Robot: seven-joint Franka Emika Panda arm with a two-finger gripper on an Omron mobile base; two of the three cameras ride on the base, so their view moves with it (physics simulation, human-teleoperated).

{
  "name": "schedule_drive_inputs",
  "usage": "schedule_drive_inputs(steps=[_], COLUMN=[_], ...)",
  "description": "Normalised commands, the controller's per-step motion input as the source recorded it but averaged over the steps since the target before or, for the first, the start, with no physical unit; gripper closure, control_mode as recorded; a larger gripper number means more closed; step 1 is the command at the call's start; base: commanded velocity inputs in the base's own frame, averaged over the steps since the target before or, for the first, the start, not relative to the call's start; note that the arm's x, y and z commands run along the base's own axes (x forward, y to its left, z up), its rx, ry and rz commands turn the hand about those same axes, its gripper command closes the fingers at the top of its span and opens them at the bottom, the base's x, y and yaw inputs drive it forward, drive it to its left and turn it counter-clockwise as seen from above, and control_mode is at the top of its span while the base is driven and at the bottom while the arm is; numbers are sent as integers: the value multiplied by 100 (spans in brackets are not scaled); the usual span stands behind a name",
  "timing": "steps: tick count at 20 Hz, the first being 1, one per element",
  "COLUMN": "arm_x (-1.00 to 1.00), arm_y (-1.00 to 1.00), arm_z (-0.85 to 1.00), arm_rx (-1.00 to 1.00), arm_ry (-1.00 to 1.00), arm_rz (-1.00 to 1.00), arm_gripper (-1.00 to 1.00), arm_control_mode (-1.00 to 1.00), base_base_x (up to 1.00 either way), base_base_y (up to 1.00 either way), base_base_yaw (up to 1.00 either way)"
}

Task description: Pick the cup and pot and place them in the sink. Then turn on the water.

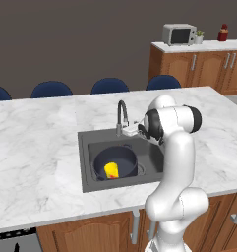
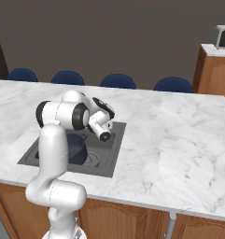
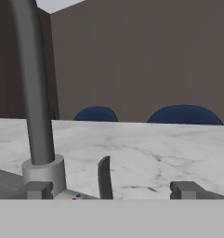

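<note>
Open gripper at the faucet, cup and pot in the sink

In the left base view the yellow cup stands inside the dark pot, low and centre-left in the basin; the gripper sits just right of the faucet base. In the hand view the fingertips stand wide apart at the bottom, holding nothing, with the faucet lever between them and the neck rising at upper left
</note>
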Motion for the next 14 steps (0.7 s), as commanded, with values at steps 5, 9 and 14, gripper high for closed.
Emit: schedule_drive_inputs(steps=[5, 9, 14], arm_x=[1, 5, 13], arm_y=[0, 0, 0], arm_z=[0, 0, 0], arm_rx=[0, 0, 0], arm_ry=[0, 0, 0], arm_rz=[0, 0, 0], arm_gripper=[-100, -100, -100], arm_control_mode=[-100, -100, -100], base_base_x=[0, 0, 0], base_base_y=[0, 0, 0], base_base_yaw=[0, 0, 0])
